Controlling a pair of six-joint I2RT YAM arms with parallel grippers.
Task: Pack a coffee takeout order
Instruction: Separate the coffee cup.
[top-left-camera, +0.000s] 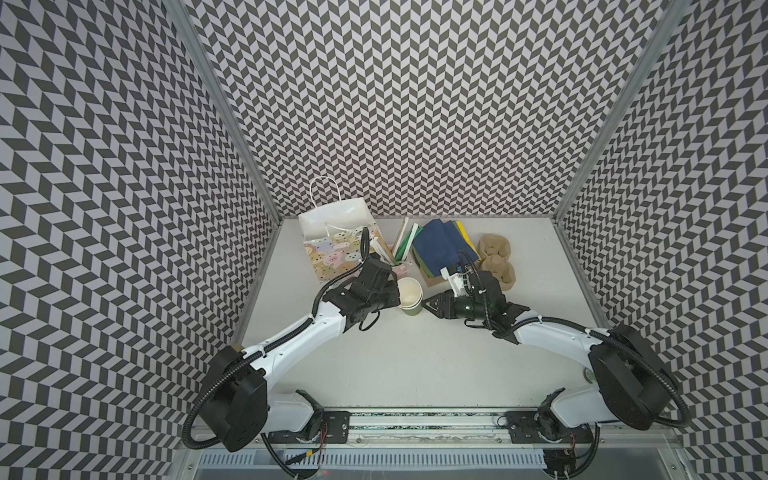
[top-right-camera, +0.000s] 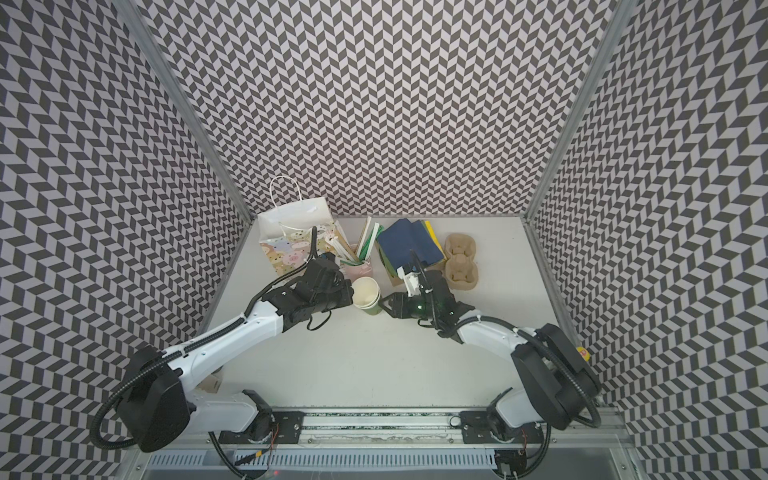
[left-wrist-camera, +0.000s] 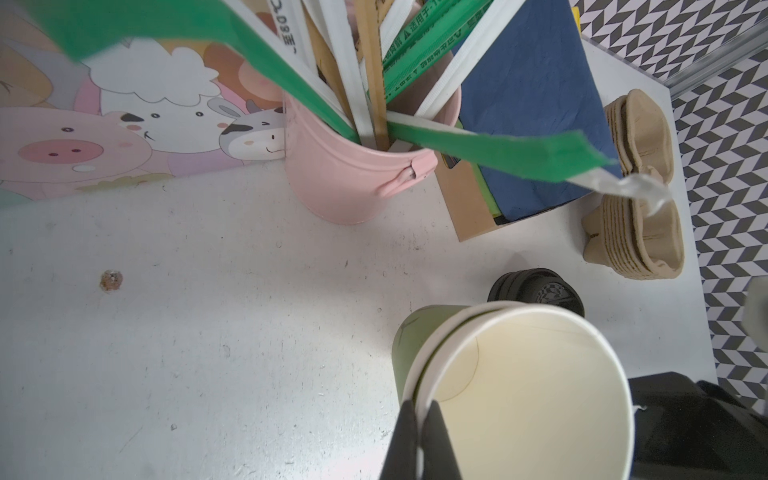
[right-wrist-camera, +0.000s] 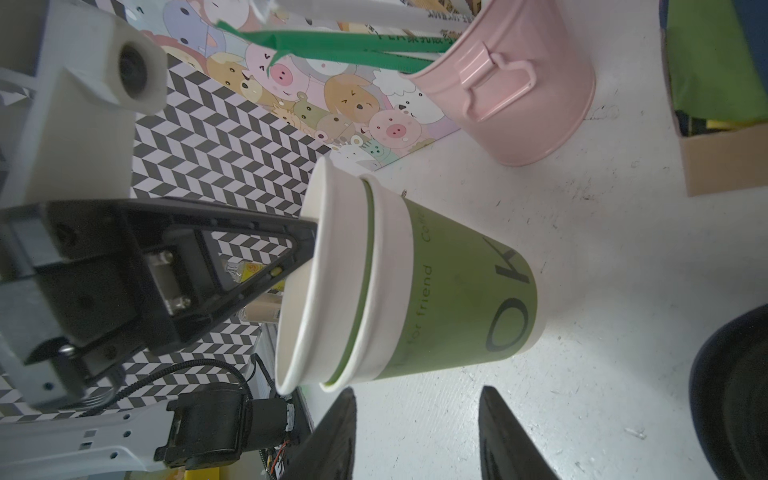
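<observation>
While the left jaws pinch the rim of the inner cup (left-wrist-camera: 540, 395), the right jaws stand apart beside the outer green cup (right-wrist-camera: 457, 291). It reads "for friend" and "OK".

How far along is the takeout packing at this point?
Done: nothing packed. The carriers, napkins and lids sit untouched, and the bag stands at the back. In hand: left gripper pinches the rim of the top cup; right gripper is open beside the lower cup. Left: separate a cup, lid it, then carrier and napkin.
</observation>
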